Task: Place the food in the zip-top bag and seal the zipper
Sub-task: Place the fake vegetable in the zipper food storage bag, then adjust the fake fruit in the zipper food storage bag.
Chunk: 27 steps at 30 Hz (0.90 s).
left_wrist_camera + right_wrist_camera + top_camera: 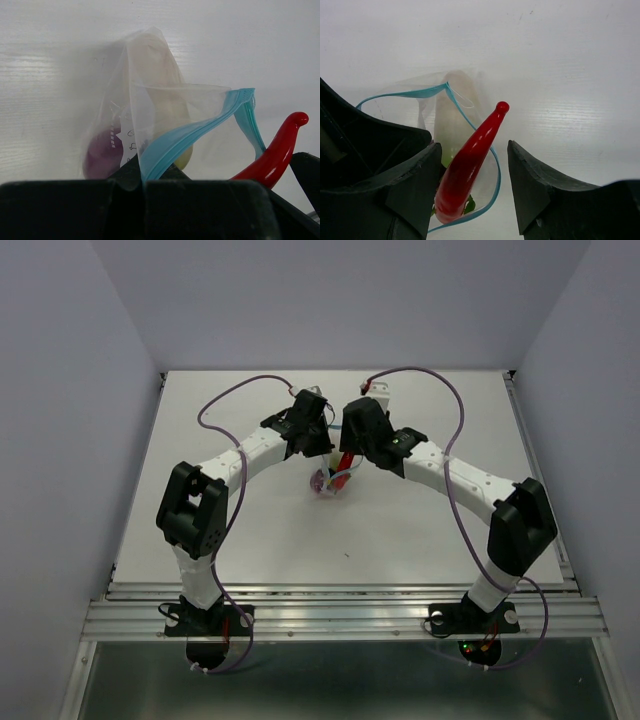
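The left gripper (142, 186) is clamped tight on the blue zipper (190, 132) of the clear bag (150, 60) at mid-table (420, 530), purple ball (102, 155) and white radish (451, 125) inside, while the right gripper (474, 150) stands wide open around the red chili (467, 165), whose lower end sits in the bag's mouth.

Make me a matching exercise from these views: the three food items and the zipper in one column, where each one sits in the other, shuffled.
Things:
1. purple ball
2. radish
3. chili
4. zipper

Places:
A. pinched in the left gripper
B. between the spread fingers of the right gripper
C. inside the bag, low down, a dark shape behind the plastic
D. inside the bag, the tall pale shape

Pairs: 1-C, 2-D, 3-B, 4-A
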{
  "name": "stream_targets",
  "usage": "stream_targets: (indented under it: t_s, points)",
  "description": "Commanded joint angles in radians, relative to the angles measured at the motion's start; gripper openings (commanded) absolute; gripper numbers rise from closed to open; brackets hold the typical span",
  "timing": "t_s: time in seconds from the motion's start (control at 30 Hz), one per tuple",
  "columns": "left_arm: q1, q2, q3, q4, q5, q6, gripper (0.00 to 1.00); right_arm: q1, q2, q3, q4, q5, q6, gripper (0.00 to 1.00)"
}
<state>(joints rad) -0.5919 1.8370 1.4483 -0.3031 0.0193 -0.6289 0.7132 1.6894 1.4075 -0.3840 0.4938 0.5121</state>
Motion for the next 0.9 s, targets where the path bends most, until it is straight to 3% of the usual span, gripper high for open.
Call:
stream_targets:
  t_s: [0.0, 0.07, 0.23, 0.53, 0.87]
  points:
    - [0.0, -0.071, 0.0, 0.018, 0.007, 0.012, 0.0, 0.003, 0.021, 0.044, -0.007, 0.022, 0.025, 0.58]
    - [0.0, -0.074, 0.0, 0.019, 0.008, 0.012, 0.0, 0.003, 0.032, 0.053, -0.006, 0.014, 0.026, 0.57]
    - [0.0, -0.074, -0.005, 0.022, 0.007, 0.014, 0.0, 0.003, 0.039, 0.07, -0.004, 0.026, 0.022, 0.4]
    - [0.0, -0.065, 0.0, 0.025, 0.011, 0.014, 0.0, 0.003, 0.041, 0.088, 0.003, 0.023, -0.015, 0.29]
    - [0.0, -0.059, 0.011, 0.024, 0.013, 0.012, 0.0, 0.003, -0.004, 0.004, 0.071, -0.232, -0.113, 0.15]
